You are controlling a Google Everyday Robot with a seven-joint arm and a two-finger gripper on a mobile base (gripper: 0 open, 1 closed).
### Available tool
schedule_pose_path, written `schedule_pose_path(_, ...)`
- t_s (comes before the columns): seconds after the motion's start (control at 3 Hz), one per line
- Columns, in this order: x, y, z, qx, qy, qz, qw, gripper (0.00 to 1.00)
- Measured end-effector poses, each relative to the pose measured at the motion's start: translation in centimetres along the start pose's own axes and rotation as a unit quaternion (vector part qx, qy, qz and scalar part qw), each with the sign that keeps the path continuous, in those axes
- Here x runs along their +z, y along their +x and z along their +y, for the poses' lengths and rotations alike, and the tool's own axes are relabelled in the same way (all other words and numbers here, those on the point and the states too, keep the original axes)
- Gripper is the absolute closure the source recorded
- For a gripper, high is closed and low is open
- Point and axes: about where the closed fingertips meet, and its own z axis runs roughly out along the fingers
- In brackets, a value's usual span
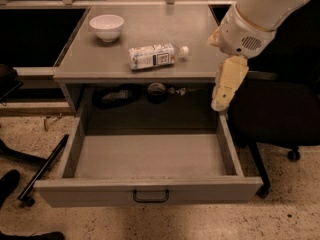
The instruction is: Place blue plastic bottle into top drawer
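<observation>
The blue plastic bottle (156,56) lies on its side on the cabinet top (150,29), white cap pointing right, pale label with a dark patch facing up. The top drawer (150,156) is pulled wide open below it and holds nothing; its front panel with the small black handle (150,196) is nearest me. My gripper (223,98) hangs pointing down at the right edge of the cabinet, above the drawer's right back corner. It is to the right of the bottle and a little higher, holding nothing that I can see.
A white bowl (106,27) stands at the back left of the cabinet top. Dark objects (117,95) sit in the recess behind the drawer. A black office chair (280,114) is close on the right. Black chair legs (42,166) lie on the floor at the left.
</observation>
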Motion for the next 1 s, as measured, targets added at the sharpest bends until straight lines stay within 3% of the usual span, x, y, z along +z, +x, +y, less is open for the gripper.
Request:
schedule_pose_path(0.33,4.7,-4.3,-2.4,-0.034,-0.037,-0.046,0.9977,0.00)
schedule_pose_path(0.67,4.7,-4.3,-2.4,-0.034,-0.037,-0.047,0.9977,0.00)
schedule_pose_path(1.0,5.1,-4.7,-3.6,-0.048,-0.028,-0.067,0.9962,0.00)
